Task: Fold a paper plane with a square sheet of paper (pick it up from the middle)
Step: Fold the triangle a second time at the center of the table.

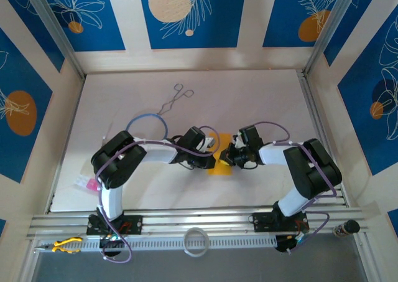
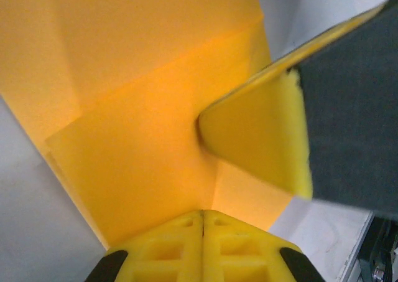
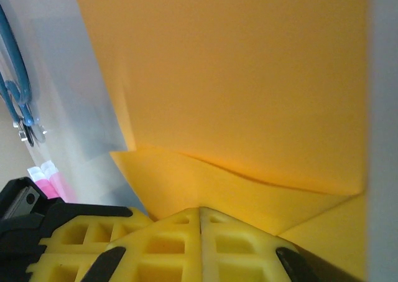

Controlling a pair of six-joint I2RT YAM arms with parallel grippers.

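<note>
Creases already cross the square sheet of paper, which lies near the worktop centre, but there is no dart shape yet. Left jaws from 9 o'clock and right jaws from 3 o'clock are fully closed with their tips on it, seemingly pressing rather than pinching.

— Where does the sheet of paper lie?
— On the surface, near its middle, between the two arms.
— And the grippers?
— The left gripper comes at it from the left, and the right gripper from the right, their tips close together.
— What else is there?
— Forceps lie well behind the sheet, and a small slip sits at the front-left corner.
</note>
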